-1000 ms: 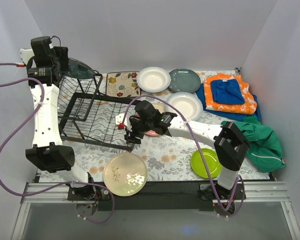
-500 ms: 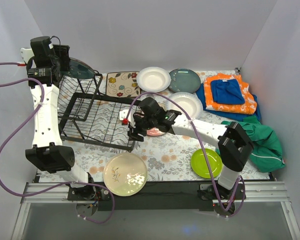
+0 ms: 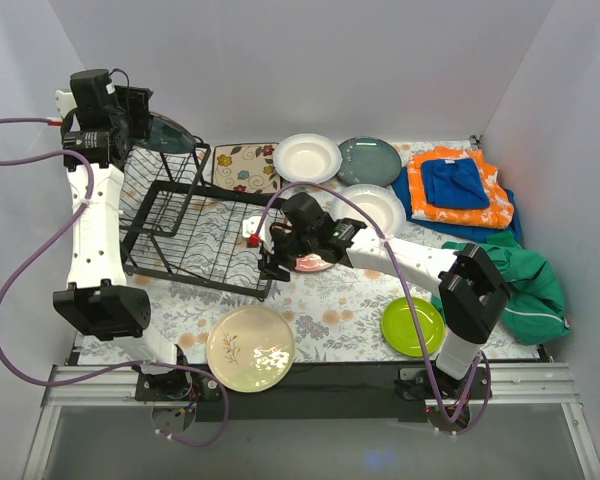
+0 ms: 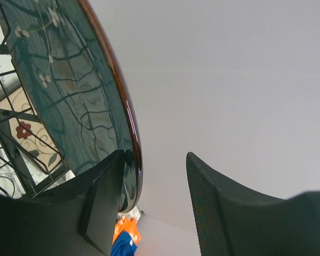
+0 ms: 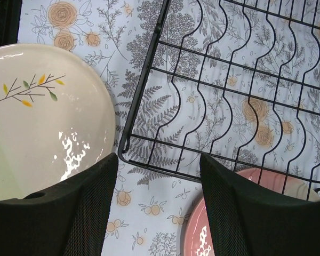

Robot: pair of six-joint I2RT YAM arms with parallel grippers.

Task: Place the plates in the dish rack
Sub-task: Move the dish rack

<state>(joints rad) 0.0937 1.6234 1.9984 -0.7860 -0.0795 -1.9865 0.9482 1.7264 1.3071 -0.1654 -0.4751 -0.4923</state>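
Note:
The black wire dish rack point(image 3: 195, 240) stands left of centre. A dark blue-grey plate point(image 3: 170, 133) stands on edge against its raised side frame. My left gripper point(image 3: 135, 105) is open beside that plate's rim; in the left wrist view the plate point(image 4: 58, 90) lies against one finger and the gripper point(image 4: 154, 160) gapes. My right gripper point(image 3: 270, 262) is open and empty over the rack's near right corner point(image 5: 138, 90), between the cream sprig plate point(image 5: 42, 122) and the pink plate point(image 5: 194, 232). Its fingers span bare cloth point(image 5: 157, 160).
Two white deep plates point(image 3: 307, 158) point(image 3: 372, 208) and a dark blue-grey plate point(image 3: 369, 160) lie at the back. A lime green plate point(image 3: 412, 326) and the cream plate point(image 3: 250, 348) lie near the front. A floral mat point(image 3: 247, 167), orange-blue cloths point(image 3: 458, 185) and a green cloth point(image 3: 515, 280) lie around.
My left gripper and the dark plate have shifted a little to the right at the rack's raised frame. My right arm has edged slightly right and back, still open.

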